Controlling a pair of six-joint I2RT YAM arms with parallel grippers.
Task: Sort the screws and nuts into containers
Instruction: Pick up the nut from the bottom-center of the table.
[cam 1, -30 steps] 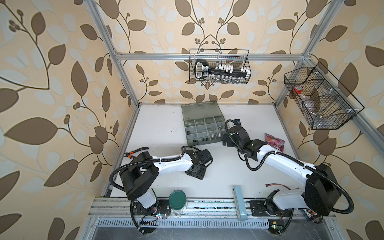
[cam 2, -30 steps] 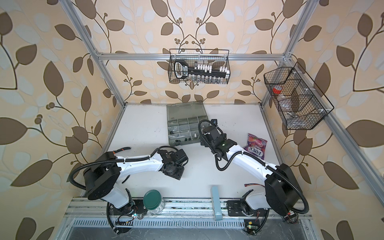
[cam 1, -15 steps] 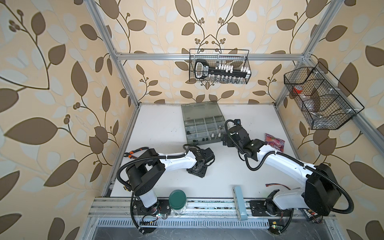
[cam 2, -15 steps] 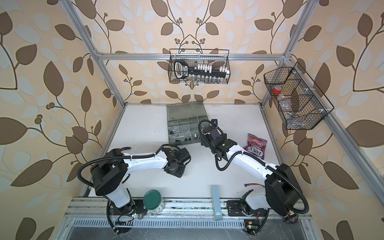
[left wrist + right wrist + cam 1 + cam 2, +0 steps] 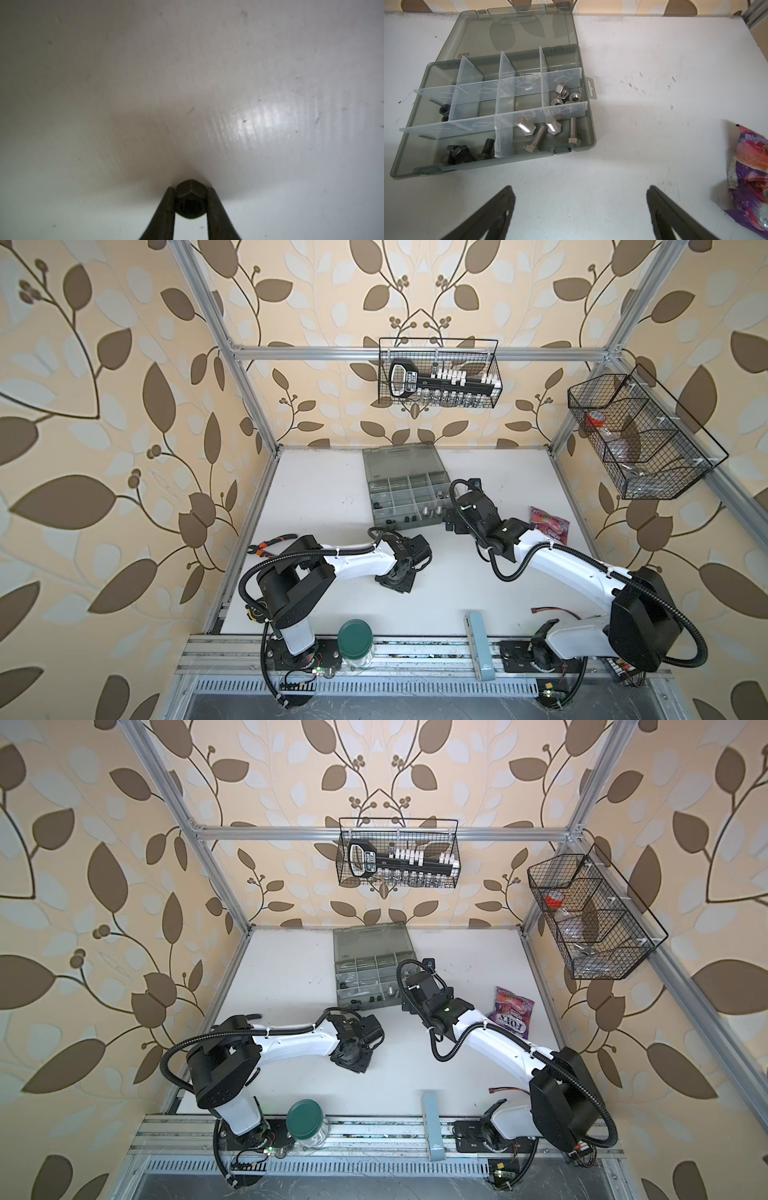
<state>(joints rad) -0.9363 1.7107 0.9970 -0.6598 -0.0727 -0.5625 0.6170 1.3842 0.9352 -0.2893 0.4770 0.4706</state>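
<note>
A black nut (image 5: 190, 190) sits on the white table, and my left gripper (image 5: 190, 194) is shut on it with a finger touching each side. In both top views that gripper (image 5: 395, 580) (image 5: 351, 1058) points down at the table's middle front, hiding the nut. The grey organizer case (image 5: 444, 517) (image 5: 592, 133) lies open at the back. Its containers hold silver screws (image 5: 538, 137), silver nuts (image 5: 561, 91), black screws (image 5: 460, 154) and black nuts (image 5: 444, 109). My right gripper (image 5: 580, 193) (image 5: 451, 522) stands open above bare table, just beside the case's front right corner.
A purple candy bag (image 5: 548, 524) lies right of the right arm. Pliers (image 5: 270, 543) lie at the left edge. A green-lidded jar (image 5: 354, 639) and a teal box (image 5: 478, 639) stand on the front rail. Wire baskets (image 5: 438, 373) (image 5: 640, 435) hang on the walls.
My left gripper's fingers have closed in on the black nut, and the left arm's base has turned slightly. The right arm has not moved.
</note>
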